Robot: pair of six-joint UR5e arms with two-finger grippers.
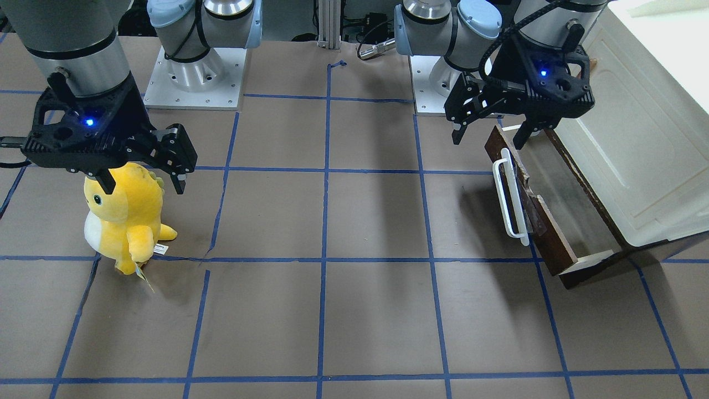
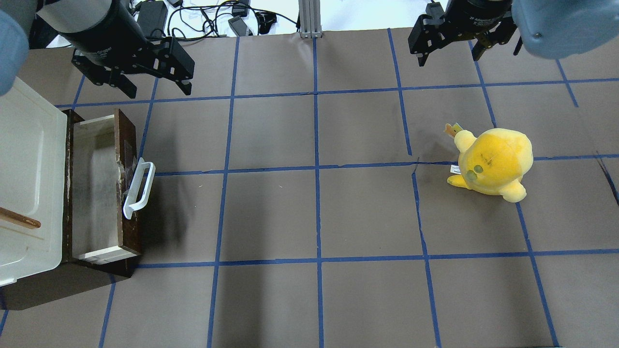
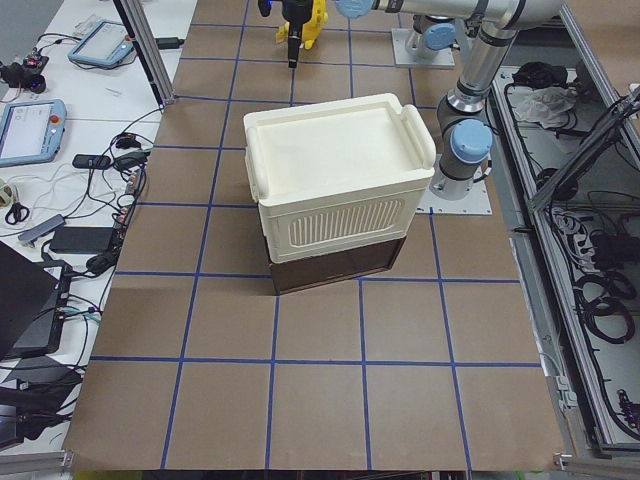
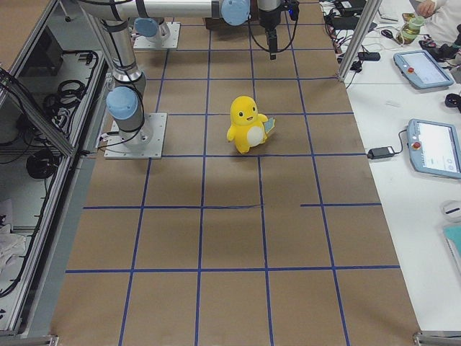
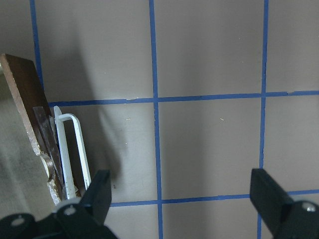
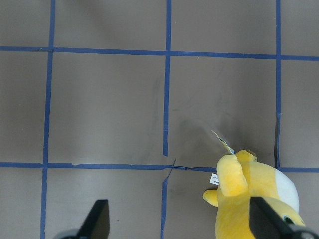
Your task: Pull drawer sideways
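The dark brown drawer [image 1: 554,238] stands pulled out from under the cream-white cabinet [image 1: 637,138], its inside bare. The white bar handle [image 1: 512,194] is on its front. The drawer [image 2: 128,145] and handle [image 2: 139,189] also show at the left of the overhead view. My left gripper [image 1: 487,138] is open and empty. It hovers high near the drawer's end and touches nothing. In the left wrist view the left gripper [image 5: 182,199] is above bare table, with the handle [image 5: 75,149] by its left finger. My right gripper [image 1: 144,185] is open and empty above the plush.
A yellow plush toy [image 1: 124,219] stands on the table's other side, and it also shows in the overhead view [image 2: 493,162] and the right wrist view [image 6: 249,199]. Brown paper with blue tape lines [image 2: 316,169] covers the table. The arm bases [image 1: 194,77] are at the back edge.
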